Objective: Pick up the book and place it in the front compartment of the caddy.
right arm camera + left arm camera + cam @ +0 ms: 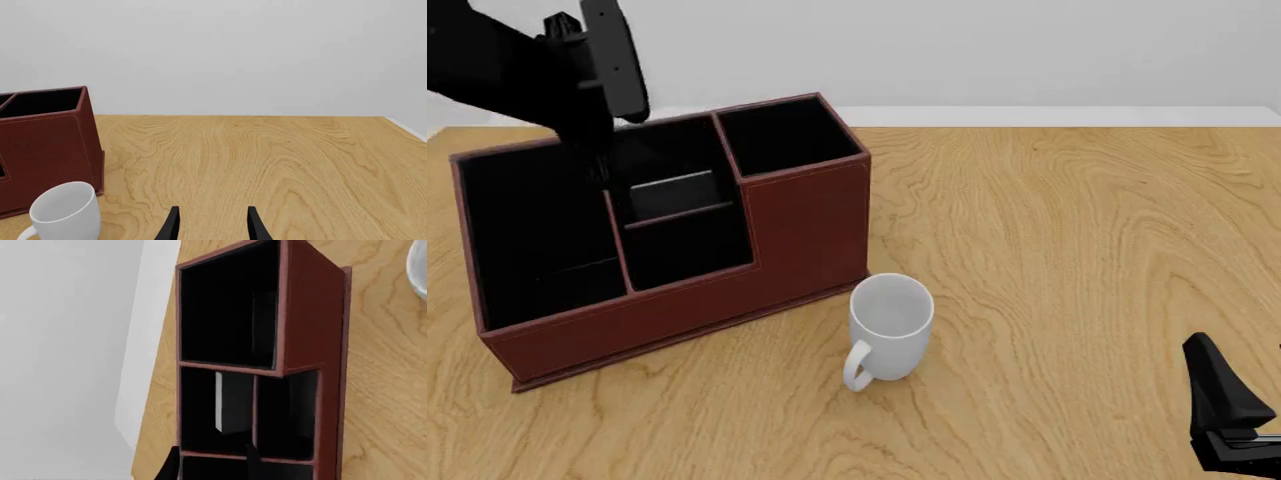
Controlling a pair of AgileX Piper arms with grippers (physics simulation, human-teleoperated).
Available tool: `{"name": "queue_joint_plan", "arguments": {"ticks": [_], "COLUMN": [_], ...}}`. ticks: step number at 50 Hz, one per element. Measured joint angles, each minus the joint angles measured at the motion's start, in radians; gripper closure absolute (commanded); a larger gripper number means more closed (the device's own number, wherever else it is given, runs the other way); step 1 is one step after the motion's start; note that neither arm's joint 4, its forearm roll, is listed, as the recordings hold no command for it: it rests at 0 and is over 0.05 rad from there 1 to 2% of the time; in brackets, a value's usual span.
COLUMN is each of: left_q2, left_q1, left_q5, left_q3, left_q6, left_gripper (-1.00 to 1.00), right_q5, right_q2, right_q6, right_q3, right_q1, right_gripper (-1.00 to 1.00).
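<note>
The book (pixel 233 402), black with a white page edge, stands inside the back compartment (pixel 199 415) of the red-brown caddy (pixel 307 315). In the front view the book (pixel 674 190) shows in the tall-walled pocket behind the thin cross-divider of the caddy (pixel 694 300). My left gripper (pixel 208 467) hovers above the caddy, open, its fingertips apart from the book and holding nothing. My right gripper (pixel 212 227) is open and empty, low over the table near its front right corner (pixel 1228 410).
A white mug (pixel 890 325) stands upright just in front of the caddy's right end, also visible as the mug (pixel 63 212) in the right wrist view. The tall square bin (pixel 781 135) forms the caddy's back right corner. Bare wooden table (pixel 1068 250) stretches to the right.
</note>
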Motion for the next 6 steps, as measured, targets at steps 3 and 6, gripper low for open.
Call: {"name": "queue_joint_plan", "arguments": {"ticks": [3,6], "left_q2": [-0.053,-0.111], "left_q1": [-0.005,-0.019], "left_q5": [0.033,0.068], "left_q3": [0.01,0.019], "left_q6": [0.006,0.011], "left_gripper": [-1.0,-1.0], "right_q5": [0.0,0.0], "right_q2": [0.0,0.0], "right_q6": [0.0,0.0], "right_q3": [0.0,0.0], "right_q1": [0.0,0.0], "right_gripper": [-1.0,-1.0]}}
